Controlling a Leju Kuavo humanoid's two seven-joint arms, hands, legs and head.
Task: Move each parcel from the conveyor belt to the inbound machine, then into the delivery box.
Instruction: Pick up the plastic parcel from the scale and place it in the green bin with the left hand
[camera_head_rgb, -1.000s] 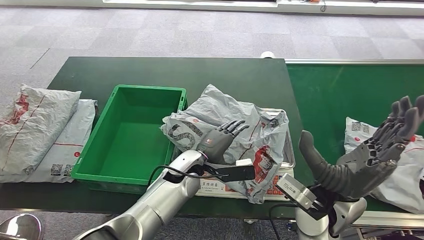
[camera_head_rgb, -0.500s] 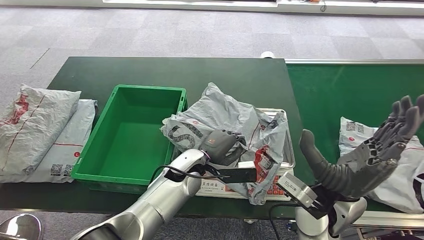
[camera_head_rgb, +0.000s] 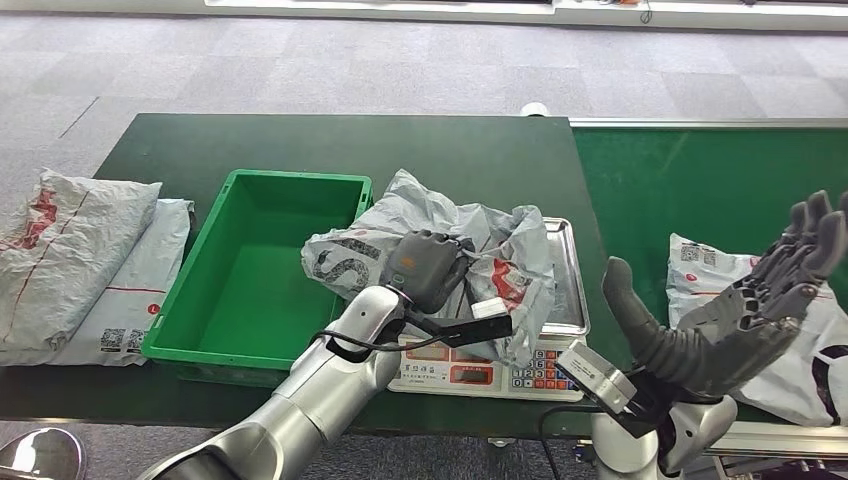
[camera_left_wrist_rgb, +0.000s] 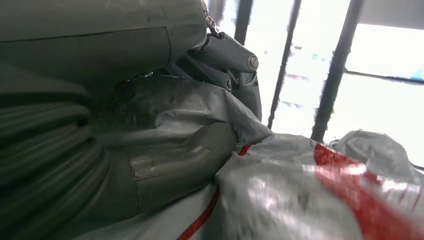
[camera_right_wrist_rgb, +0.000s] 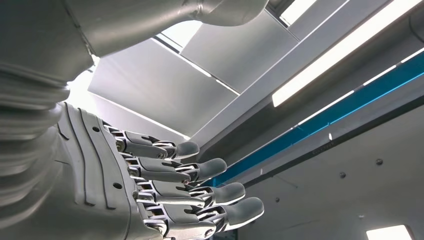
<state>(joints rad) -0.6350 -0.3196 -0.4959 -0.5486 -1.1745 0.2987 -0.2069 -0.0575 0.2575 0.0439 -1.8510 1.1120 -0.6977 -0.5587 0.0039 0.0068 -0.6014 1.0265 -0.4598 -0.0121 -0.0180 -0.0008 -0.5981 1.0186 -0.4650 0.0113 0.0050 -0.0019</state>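
Observation:
A crumpled grey parcel bag (camera_head_rgb: 440, 240) with black and red print lies over the metal tray of the weighing machine (camera_head_rgb: 565, 290). My left hand (camera_head_rgb: 425, 270) grips this bag, its fingers curled into the plastic; up close the grey bag (camera_left_wrist_rgb: 300, 195) bulges against the thumb (camera_left_wrist_rgb: 185, 160). The bag's left end hangs over the rim of the green delivery box (camera_head_rgb: 255, 275). My right hand (camera_head_rgb: 745, 320) is raised palm-up beside the belt, fingers (camera_right_wrist_rgb: 200, 185) spread and holding nothing. Another white parcel (camera_head_rgb: 770, 310) lies on the green conveyor belt (camera_head_rgb: 700, 180) behind that hand.
Two grey parcels (camera_head_rgb: 75, 260) lie on the dark table left of the green box. The weighing machine's keypad and display (camera_head_rgb: 500, 370) face the table's front edge. Grey carpeted floor (camera_head_rgb: 400, 60) lies beyond the table.
My left hand has closed on the grey parcel and pulled it left and up toward the green box, uncovering the machine's keypad. The parcel on the belt has shifted slightly left.

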